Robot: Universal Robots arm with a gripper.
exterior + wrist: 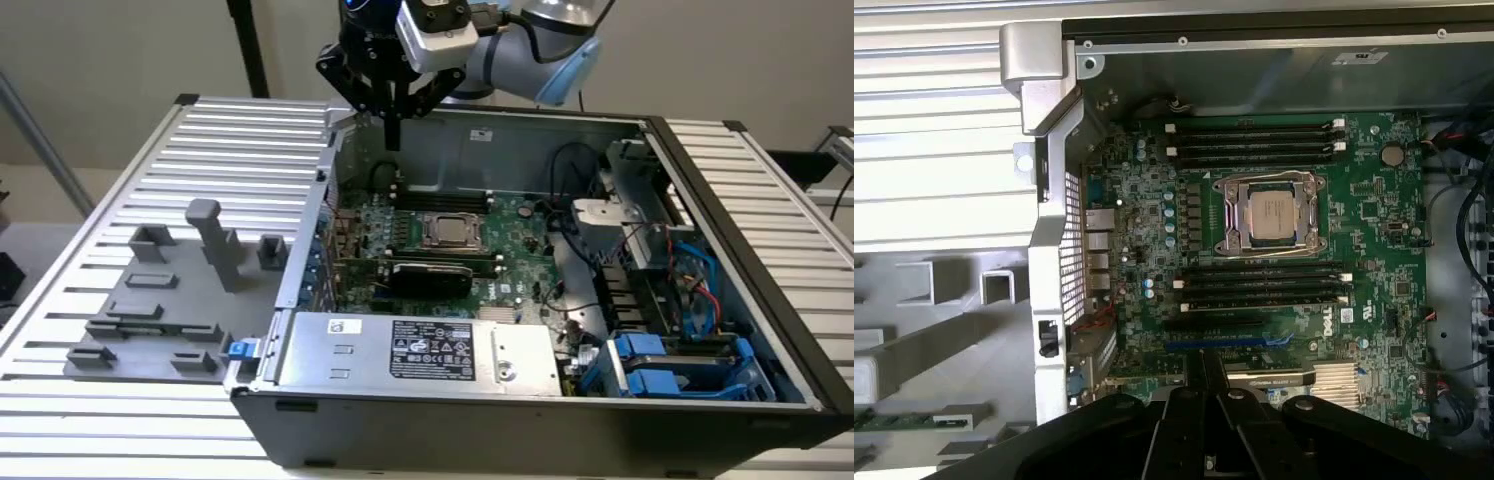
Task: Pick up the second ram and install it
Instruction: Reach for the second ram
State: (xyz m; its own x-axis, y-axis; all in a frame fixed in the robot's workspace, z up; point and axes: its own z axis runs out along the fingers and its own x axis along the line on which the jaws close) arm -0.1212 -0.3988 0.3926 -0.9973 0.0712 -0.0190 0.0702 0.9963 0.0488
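Grey holder blocks (pixel 154 300): out at the exterior view's left, on the slatted metal table (pixel 254 130); one tall post upright among them.
Green stick, the second ram (pixel 914 418): spotted in the wrist view, lying flat in a grey holder; outside the case, beyond its perforated side wall; well apart from the fingers; not picked up yet.
Dark computer case (pixel 534 430): lid off, filling the middle of the table.
Black gripper (pixel 392 130): hanging above the case's far corner nearest the holders, pointing straight down; fingers (pixel 1204 400) pressed together, fully closed; nothing seen between them.
Green motherboard (pixel 521 225): flat on the case floor, below the gripper and to the exterior view's right of it.
Silver processor socket (pixel 1271 215): mid-board; black memory slots (pixel 1254 140) in a bank on one side, a second bank on the other; filled or not, cannot tell.
Silver power supply (pixel 414 350): against the near wall, label facing up.
Blue drive carriers (pixel 654 365): near corner at the exterior view's right; tangle of cables just beside them.
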